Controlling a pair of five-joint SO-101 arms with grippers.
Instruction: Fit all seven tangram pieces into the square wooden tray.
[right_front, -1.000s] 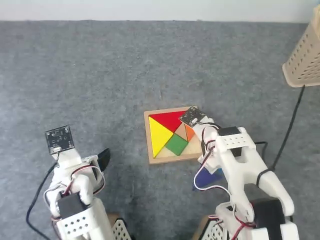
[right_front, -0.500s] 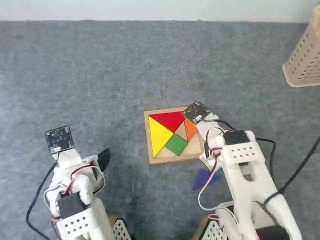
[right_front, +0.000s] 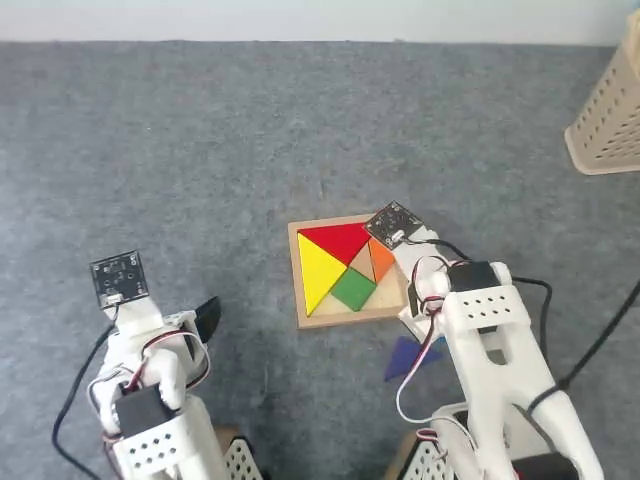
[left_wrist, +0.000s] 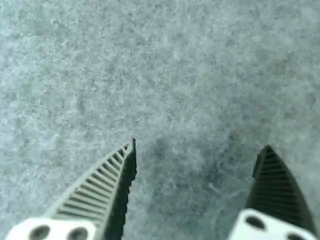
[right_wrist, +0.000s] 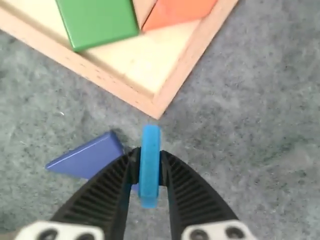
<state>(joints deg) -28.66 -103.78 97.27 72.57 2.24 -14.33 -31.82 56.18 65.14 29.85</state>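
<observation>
Pinched shut in the right gripper: a thin light-blue tangram piece, held across its flat faces and standing on edge. Poised just off the nearest corner of the square wooden tray, over the grey felt of the bench; impossible to tell whether touching the felt. Just beside it, flat on the felt outside the tray, a dark-blue triangle. Already seated in the tray: red triangle, yellow triangle, green square, orange piece, with bare wood left toward this corner. On the other side, well apart from the tray, the left gripper spread wide and holding nothing.

Expect light, rigid painted wood: smooth faces, no give, little danger of crushing, some danger of pivoting in a narrow pinch. Take near the middle of the faces, as here, then tip flat to seat. For the flat-lying triangle, pinch across opposite edges, low against the felt.
</observation>
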